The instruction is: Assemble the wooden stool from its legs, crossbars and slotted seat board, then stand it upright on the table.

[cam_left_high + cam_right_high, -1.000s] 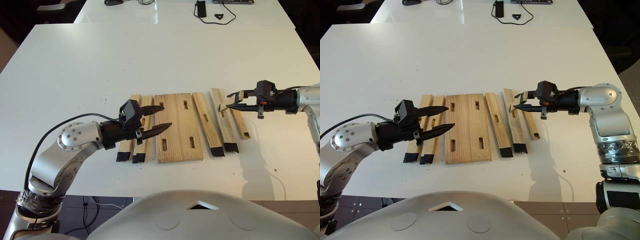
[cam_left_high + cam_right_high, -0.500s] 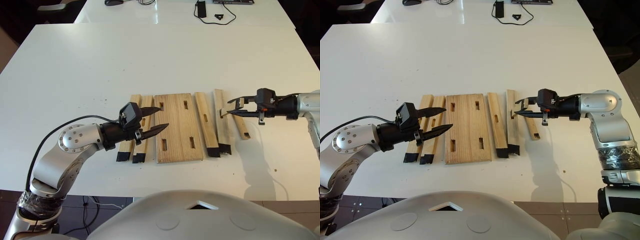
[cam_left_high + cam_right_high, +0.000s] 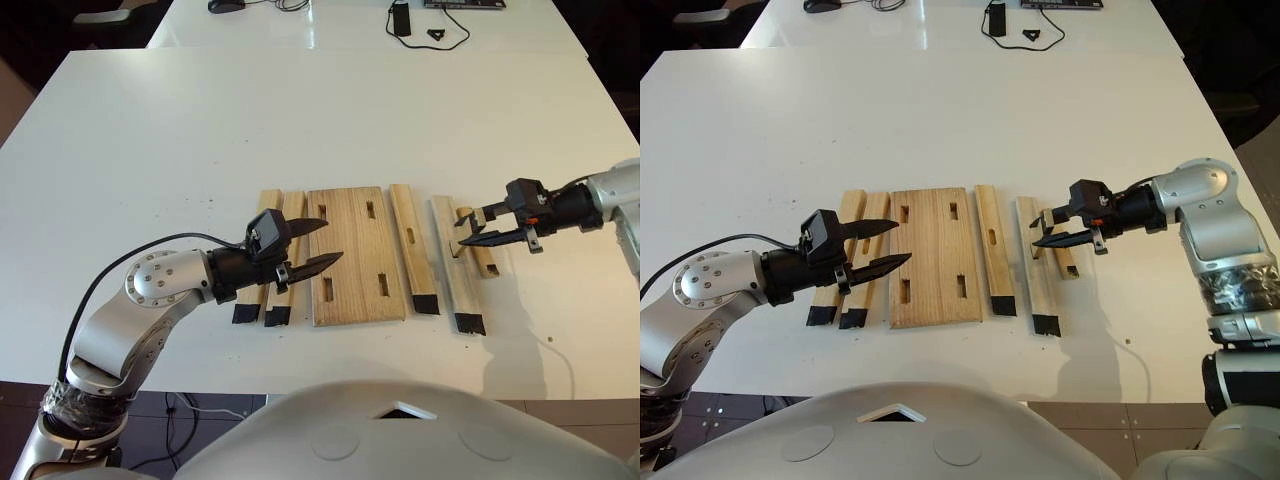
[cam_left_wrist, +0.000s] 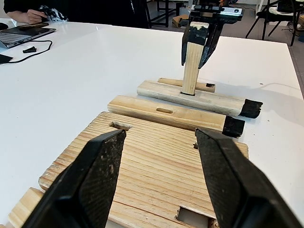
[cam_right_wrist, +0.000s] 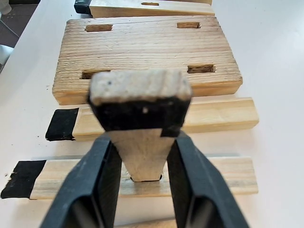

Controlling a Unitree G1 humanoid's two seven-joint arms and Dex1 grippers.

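The slotted seat board (image 3: 355,255) lies flat mid-table. Two legs (image 3: 275,258) lie side by side at its left edge, and a third leg (image 3: 412,245) lies just to its right. Farther right lies a fourth leg (image 3: 455,268) with a loose crossbar (image 3: 484,256) beside it. My right gripper (image 3: 464,230) is shut on a short crossbar (image 5: 140,123), which stands upright with its lower end in that fourth leg's slot (image 4: 190,92). Hovering open over the board's left edge is my left gripper (image 3: 325,243), with nothing between its fingers (image 4: 102,175).
The white table (image 3: 200,130) has bare room to the left, behind the parts and along the front. A second table behind carries a black cable and adapter (image 3: 402,18) and a mouse (image 3: 228,5).
My right gripper has moved right and towards me with the crossbar. The fourth leg has slid away from the third leg. My left gripper has moved slightly down.
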